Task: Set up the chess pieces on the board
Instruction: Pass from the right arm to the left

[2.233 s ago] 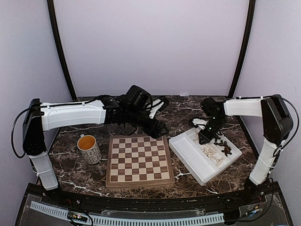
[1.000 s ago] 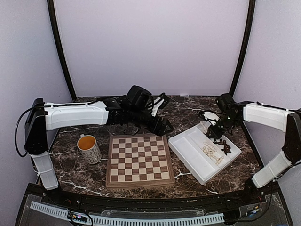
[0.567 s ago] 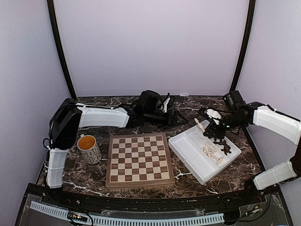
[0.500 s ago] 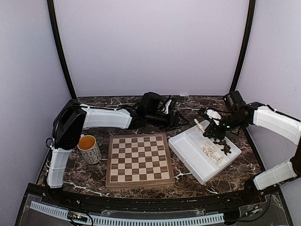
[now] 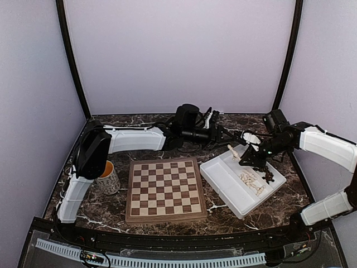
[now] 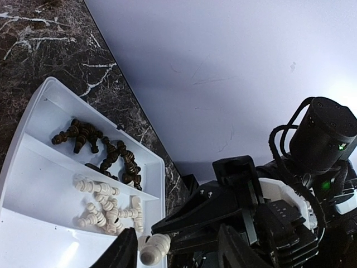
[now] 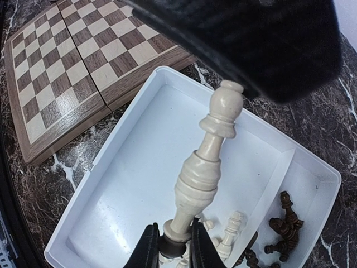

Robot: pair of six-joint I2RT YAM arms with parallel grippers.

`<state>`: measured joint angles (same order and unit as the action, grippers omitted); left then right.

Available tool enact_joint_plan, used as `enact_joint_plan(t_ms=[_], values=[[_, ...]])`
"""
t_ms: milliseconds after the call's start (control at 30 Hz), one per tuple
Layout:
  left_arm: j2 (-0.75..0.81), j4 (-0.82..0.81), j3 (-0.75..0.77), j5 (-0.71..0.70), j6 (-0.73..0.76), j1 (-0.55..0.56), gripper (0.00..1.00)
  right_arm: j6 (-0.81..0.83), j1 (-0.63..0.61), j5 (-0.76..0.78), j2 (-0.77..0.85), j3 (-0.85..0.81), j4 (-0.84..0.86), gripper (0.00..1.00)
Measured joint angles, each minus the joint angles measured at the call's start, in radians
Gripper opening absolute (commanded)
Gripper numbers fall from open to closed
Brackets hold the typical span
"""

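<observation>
While right end effector pinches piece, above tray

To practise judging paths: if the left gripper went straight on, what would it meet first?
Probably the cream piece held by the right gripper, just ahead of the left gripper; depth is unclear.

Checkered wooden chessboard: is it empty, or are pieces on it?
Empty. Every square of the checkered wooden chessboard is bare; the right gripper holds one cream chess piece.
</observation>
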<state>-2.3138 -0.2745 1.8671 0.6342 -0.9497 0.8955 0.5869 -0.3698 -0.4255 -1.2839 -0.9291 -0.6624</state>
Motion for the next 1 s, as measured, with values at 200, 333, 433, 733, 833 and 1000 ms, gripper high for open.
enact_joint_plan(t_ms=[200, 333, 433, 733, 833, 1000], values=[[-0.029, 0.005, 0.015, 0.020, -0.014, 0.002, 0.48, -0.004, -0.003, 0.003, 0.000, 0.000, -0.005, 0.00], [-0.031, 0.015, 0.015, 0.025, -0.020, 0.002, 0.41, -0.011, -0.003, 0.003, 0.000, 0.000, -0.004, 0.00], [-0.031, 0.018, 0.015, 0.028, -0.023, 0.004, 0.36, -0.016, -0.003, 0.004, 0.000, 0.000, -0.004, 0.00], [-0.031, 0.028, 0.015, 0.023, -0.022, 0.006, 0.17, -0.020, -0.003, 0.007, 0.000, 0.000, -0.004, 0.00], [-0.031, 0.036, 0.015, 0.017, -0.019, 0.006, 0.08, -0.020, -0.003, 0.008, 0.000, 0.000, -0.004, 0.00], [-0.031, 0.038, 0.016, 0.010, -0.011, 0.006, 0.01, -0.022, -0.003, 0.018, -0.001, 0.000, -0.004, 0.00]])
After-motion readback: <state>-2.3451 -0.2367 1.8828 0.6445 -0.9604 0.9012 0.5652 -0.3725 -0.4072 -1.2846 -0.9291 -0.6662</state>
